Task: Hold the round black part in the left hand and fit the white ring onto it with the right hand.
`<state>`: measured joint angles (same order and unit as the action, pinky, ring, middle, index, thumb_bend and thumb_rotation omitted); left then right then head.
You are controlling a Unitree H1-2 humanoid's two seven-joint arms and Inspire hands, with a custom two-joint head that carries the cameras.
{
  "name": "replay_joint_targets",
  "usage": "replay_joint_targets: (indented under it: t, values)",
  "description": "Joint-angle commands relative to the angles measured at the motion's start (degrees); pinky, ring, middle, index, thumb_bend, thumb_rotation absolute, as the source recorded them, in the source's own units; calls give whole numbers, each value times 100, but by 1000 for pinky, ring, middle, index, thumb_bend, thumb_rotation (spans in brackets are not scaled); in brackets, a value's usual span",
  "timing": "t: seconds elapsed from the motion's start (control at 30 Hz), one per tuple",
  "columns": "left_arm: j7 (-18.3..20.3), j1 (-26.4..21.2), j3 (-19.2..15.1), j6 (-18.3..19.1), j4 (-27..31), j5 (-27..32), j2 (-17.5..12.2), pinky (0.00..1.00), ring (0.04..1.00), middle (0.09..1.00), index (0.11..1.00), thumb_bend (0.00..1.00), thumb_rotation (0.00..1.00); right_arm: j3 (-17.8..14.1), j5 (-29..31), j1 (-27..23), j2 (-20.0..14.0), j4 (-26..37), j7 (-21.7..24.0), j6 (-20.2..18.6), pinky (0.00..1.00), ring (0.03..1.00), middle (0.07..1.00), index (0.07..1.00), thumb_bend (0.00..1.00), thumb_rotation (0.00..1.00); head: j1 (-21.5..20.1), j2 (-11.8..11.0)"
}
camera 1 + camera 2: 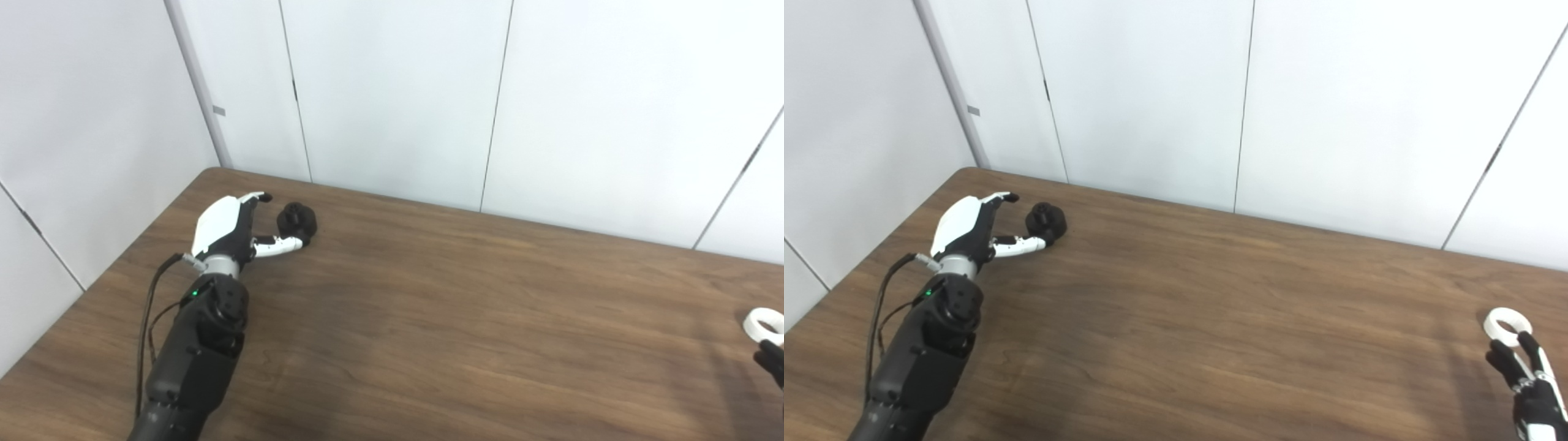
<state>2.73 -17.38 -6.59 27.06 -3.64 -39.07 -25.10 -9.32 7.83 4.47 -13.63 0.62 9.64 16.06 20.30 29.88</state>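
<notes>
Right eye view gives you both pairings: the left robot hand (971, 229), fingers spread and holding nothing, has the single round black plastic part (1046, 222) just off its thumb tip, far-left on the brown wooden desk (1213, 318). The right robot hand (1528, 380) (mostly cropped) reaches its spread fingertips to the one white ring (1507, 322), not gripping it.

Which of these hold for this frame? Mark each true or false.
1. The round black part sits on the table by the left hand. True.
2. The left hand has lifted the part clear of the table. False: it rests on the wood, the hand open beside it.
3. The white ring lies near the right hand. True.
4. The ring is already fitted on the black part. False: they lie at opposite ends of the table.
</notes>
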Motion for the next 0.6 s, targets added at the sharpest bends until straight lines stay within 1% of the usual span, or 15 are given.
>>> replay_joint_targets:
  t: [0.0, 0.1, 0.17, 0.3, 0.47, 0.57]
  values:
    - [-38, -331, 51, -18, -5, -231, -219, 1000, 962, 925, 868, 898, 408, 171, 199, 365, 265, -271, 55, -53, 1000, 958, 941, 988, 532, 1000, -5, 4]
    - [33, -482, 108, -15, -255, -408, -229, 1000, 968, 931, 881, 914, 432, 158, 259, 378, 262, -268, 87, -90, 1000, 962, 946, 993, 533, 1000, -28, 5]
    - [63, -569, 77, -15, -409, -438, -209, 1000, 980, 942, 895, 916, 433, 151, 249, 392, 266, -264, 81, -94, 1000, 962, 943, 991, 536, 1000, -49, 10]
    - [53, -721, 63, -16, -691, -376, -237, 1000, 994, 953, 905, 927, 423, 132, 310, 414, 302, -246, 63, -160, 1000, 952, 935, 983, 532, 1000, -80, 16]
    - [97, -869, 176, -18, -976, -401, -360, 1000, 995, 953, 891, 941, 429, 137, 205, 440, 346, -187, -15, -232, 1000, 932, 913, 963, 567, 998, -132, 18]
    - [49, -974, 166, -18, -1165, -331, -382, 1000, 994, 954, 894, 946, 426, 150, 169, 442, 353, -173, -31, -246, 1000, 924, 910, 957, 585, 996, -182, 20]
